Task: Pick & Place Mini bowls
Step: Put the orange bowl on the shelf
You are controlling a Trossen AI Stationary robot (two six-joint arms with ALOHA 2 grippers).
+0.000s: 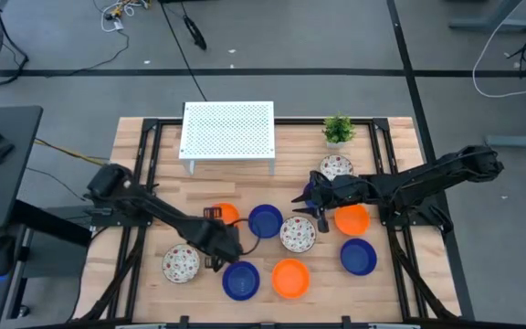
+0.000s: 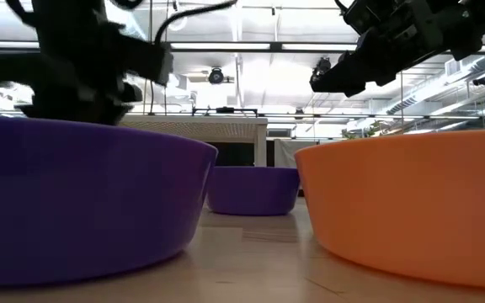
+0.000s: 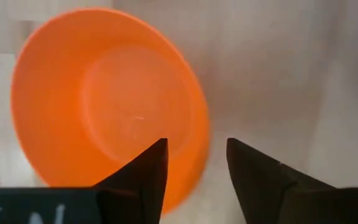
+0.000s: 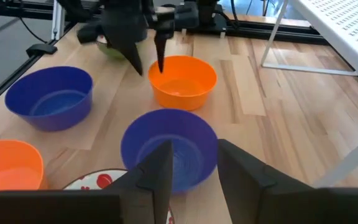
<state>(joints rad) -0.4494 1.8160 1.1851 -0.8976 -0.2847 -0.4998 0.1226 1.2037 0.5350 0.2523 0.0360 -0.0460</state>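
Observation:
Several mini bowls stand on the wooden table. My left gripper (image 1: 217, 224) is open and points down over an orange bowl (image 3: 104, 93) at the table's left middle. One finger (image 3: 145, 171) is over the bowl's inside and the other (image 3: 253, 177) is outside its rim (image 3: 201, 134). It also shows in the right wrist view (image 4: 148, 62). My right gripper (image 1: 305, 203) is open and empty above the table, just beyond a blue bowl (image 4: 169, 146) and a speckled bowl (image 1: 297, 234). My left gripper comes from above with its fingers on either side of the orange bowl's rim (image 4: 159, 73). I cannot tell whether a finger touches the rim. The bowl stands flat on the table.
Other bowls: speckled (image 1: 336, 167), orange (image 1: 352, 219), blue (image 1: 358, 257). A white perforated rack (image 1: 228, 132) and a small green plant (image 1: 338, 130) stand at the far edge.

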